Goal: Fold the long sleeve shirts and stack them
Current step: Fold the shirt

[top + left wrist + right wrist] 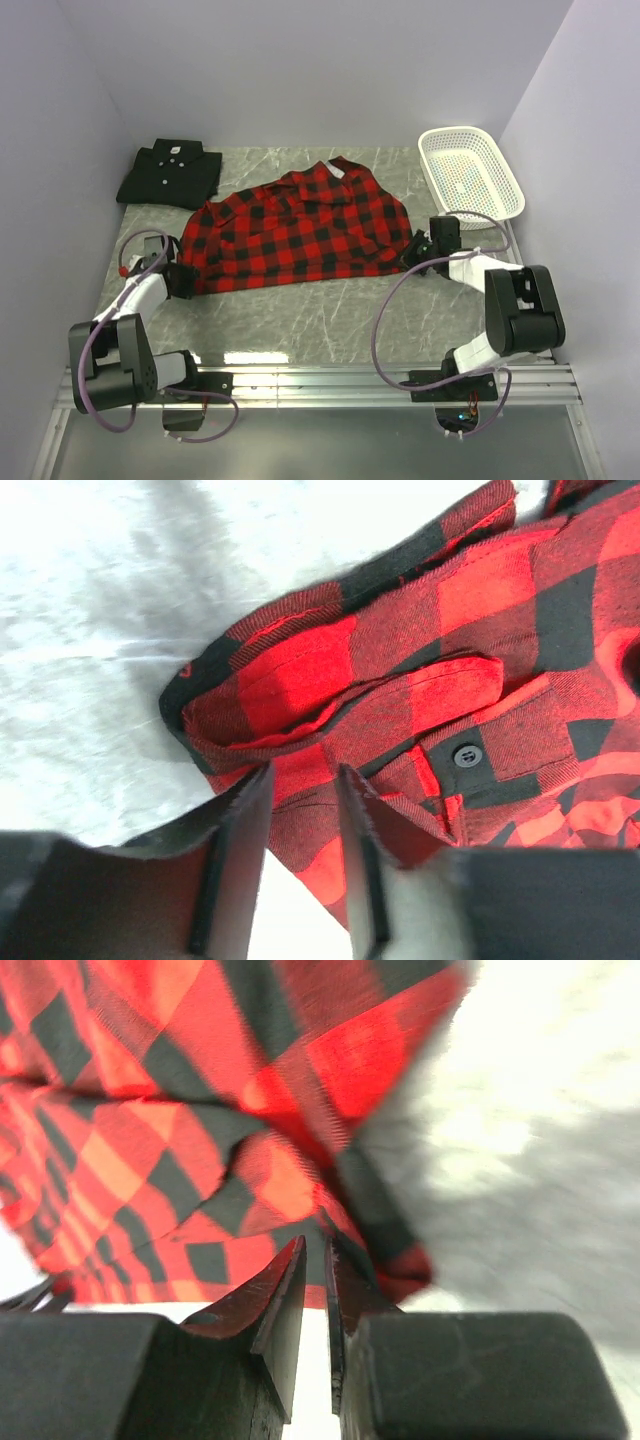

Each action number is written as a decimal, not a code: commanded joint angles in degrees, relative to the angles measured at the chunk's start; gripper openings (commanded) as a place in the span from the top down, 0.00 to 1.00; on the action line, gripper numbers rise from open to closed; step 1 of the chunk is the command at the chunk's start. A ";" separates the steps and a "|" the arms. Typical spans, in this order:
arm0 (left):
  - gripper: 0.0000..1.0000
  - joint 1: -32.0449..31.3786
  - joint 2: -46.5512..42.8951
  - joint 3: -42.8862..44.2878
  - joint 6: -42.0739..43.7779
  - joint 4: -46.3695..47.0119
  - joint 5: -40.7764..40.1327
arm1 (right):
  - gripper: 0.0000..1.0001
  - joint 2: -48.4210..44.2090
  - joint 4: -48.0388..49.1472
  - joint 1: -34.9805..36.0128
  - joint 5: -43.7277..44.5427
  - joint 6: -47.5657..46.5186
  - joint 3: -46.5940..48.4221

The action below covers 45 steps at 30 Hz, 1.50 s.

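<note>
Left hand (305, 777) opens over plaid shirt (420, 680); only overhead shows black shirt (170, 172).

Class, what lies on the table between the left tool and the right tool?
The red-and-black plaid shirt fills the stretch from left tool to right tool, shown in the top view.

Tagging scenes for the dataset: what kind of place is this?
Probably a lab robot cell, not a home: bare white walls enclose a marble-look table holding a plaid shirt, and a metal rail runs along its near edge.
</note>
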 commanded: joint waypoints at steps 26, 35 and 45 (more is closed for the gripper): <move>0.14 -24.10 13.89 25.13 19.95 -8.60 -16.17 | 0.36 16.96 -19.82 29.08 18.34 -23.85 37.76; 0.14 -24.54 23.48 24.61 21.71 -11.94 -11.60 | 0.38 24.18 -27.46 29.35 23.01 -24.03 36.29; 0.12 -24.45 17.35 11.36 22.77 -13.35 4.66 | 0.41 18.13 -39.41 29.35 17.57 -23.33 24.17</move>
